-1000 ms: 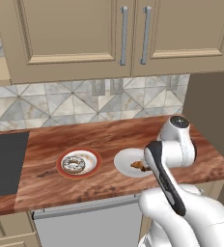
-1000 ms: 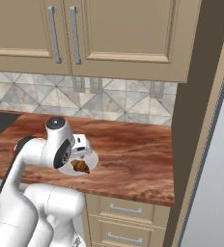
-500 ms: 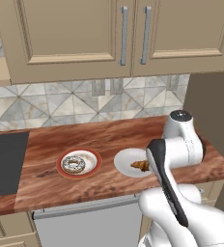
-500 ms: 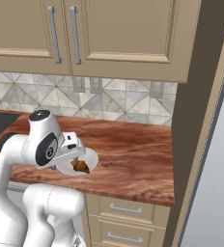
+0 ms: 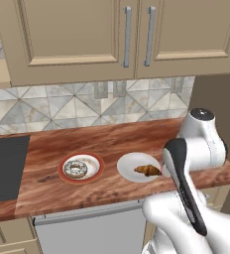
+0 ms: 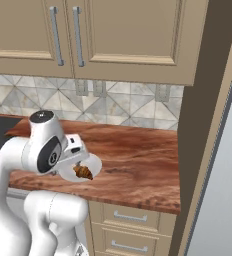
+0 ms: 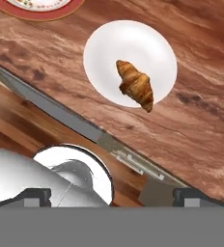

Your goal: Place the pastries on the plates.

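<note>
The speckled ring donut [image 5: 78, 169] lies on the red-rimmed plate [image 5: 61, 169] on the wooden counter. To its right, the golden croissant [image 5: 146, 170] rests on the plain white plate [image 5: 129, 163]. In the hand view the croissant [image 7: 135, 86] sits slightly right of centre on the white plate [image 7: 133, 43], and an edge of the red-rimmed plate [image 7: 36, 13] shows at the top. My gripper [image 7: 112, 195] hangs well above the counter's front edge, open. Its fingertips [image 7: 34, 195] stand wide apart with nothing between them. In the right base view the croissant [image 6: 83, 172] shows beside my hand.
A black cooktop [image 5: 5, 166] lies at the counter's left end. Wall cabinets [image 5: 137, 34] hang above the tiled backsplash. A tall panel [image 6: 208, 150] bounds the counter on the right. Bare counter [image 6: 138, 160] stretches right of the white plate.
The arm has drawn back and risen a little from the white plate. The croissant and donut have stayed on their plates. The gripper has stayed open.
</note>
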